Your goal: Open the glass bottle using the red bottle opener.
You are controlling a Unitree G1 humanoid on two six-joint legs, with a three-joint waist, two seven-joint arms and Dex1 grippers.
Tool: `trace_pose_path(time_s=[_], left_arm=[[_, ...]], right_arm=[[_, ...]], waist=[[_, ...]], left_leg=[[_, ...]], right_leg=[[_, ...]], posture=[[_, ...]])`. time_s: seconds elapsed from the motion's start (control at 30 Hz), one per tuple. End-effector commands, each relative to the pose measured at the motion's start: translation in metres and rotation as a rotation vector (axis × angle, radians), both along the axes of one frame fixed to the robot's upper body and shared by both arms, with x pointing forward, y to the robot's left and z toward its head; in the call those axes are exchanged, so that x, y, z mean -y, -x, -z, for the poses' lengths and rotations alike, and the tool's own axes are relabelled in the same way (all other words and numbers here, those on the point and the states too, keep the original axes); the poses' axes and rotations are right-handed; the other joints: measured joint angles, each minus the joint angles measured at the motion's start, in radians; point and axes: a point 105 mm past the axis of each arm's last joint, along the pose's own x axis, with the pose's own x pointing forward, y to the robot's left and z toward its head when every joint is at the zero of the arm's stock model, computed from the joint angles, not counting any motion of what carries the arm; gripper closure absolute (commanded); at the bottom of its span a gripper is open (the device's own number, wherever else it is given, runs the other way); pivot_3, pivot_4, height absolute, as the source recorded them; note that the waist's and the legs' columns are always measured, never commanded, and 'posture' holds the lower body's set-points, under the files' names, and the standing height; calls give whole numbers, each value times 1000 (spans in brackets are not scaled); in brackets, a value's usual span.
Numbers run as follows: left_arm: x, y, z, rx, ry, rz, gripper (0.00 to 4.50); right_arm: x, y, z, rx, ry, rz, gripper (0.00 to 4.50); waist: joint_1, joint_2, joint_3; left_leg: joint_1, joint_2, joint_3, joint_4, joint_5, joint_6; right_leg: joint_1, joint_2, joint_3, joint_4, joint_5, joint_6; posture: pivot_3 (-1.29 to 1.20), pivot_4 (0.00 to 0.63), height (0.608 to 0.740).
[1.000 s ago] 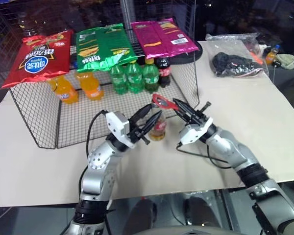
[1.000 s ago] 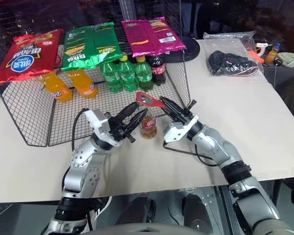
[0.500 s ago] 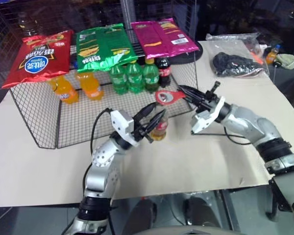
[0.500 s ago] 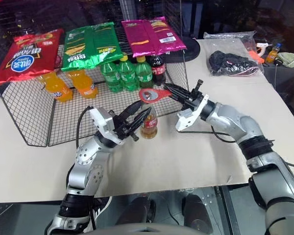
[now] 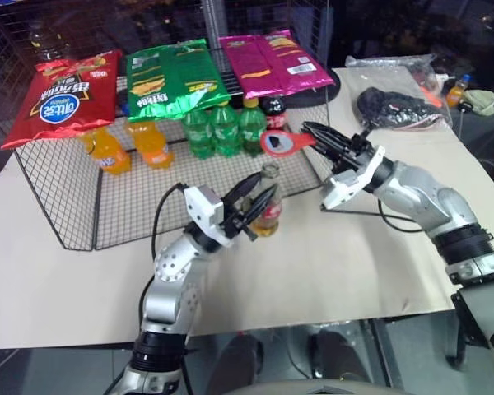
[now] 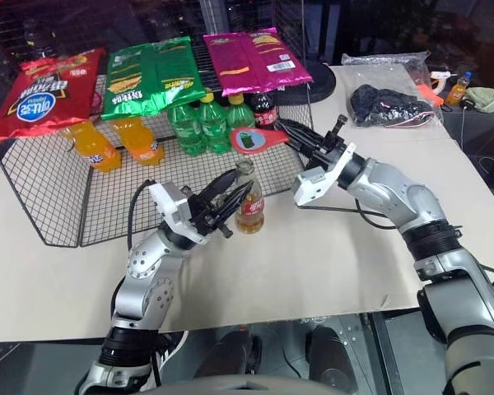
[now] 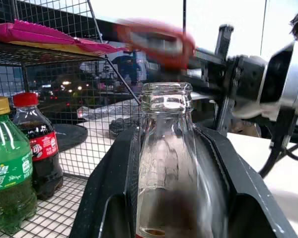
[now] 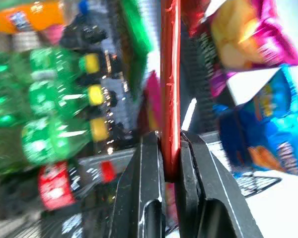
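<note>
The glass bottle point(image 5: 267, 212) stands upright on the table in front of the wire rack, amber liquid low in it and a red-and-white label on its side. In the left wrist view its mouth point(image 7: 166, 96) is bare glass with no cap on it. My left gripper point(image 5: 263, 188) is shut on the bottle, one black finger on each side of the neck. My right gripper point(image 5: 309, 136) is shut on the handle of the red bottle opener point(image 5: 278, 141). The opener's loop head hangs above and just behind the bottle's mouth, clear of it.
The wire rack point(image 5: 66, 197) behind the bottle carries chip bags point(image 5: 173, 78) on top, with orange bottles point(image 5: 128, 148), green soda bottles point(image 5: 226, 132) and a cola bottle point(image 5: 273, 111) under them. A clear bag of dark things point(image 5: 395, 109) lies at the back right. Bare table stretches right of the bottle.
My right gripper has lifted the red opener from the bottle's top, up and back toward the rack, rolling it as it rose. The left gripper and bottle stayed put.
</note>
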Motion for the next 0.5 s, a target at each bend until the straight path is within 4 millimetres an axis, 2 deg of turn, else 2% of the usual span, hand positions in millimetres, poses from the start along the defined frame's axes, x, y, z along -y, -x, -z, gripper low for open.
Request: trace_pose_path(time_s=[0.03, 0.5], left_arm=[[3, 1, 12, -47, -20, 8, 3122], [0, -1, 12, -32, -35, -23, 3122]], right_arm=[[2, 6, -28, 52, -108, -10, 4500], [17, -4, -22, -56, -242, 64, 4500]], waist=[[1, 0, 0], [0, 0, 0]], left_leg=[[0, 0, 0, 0, 0, 0], [0, 0, 0, 0, 0, 0]], right_leg=[[0, 0, 0, 0, 0, 0], [0, 0, 0, 0, 0, 0]], posture=[[0, 150, 740], [0, 150, 740]])
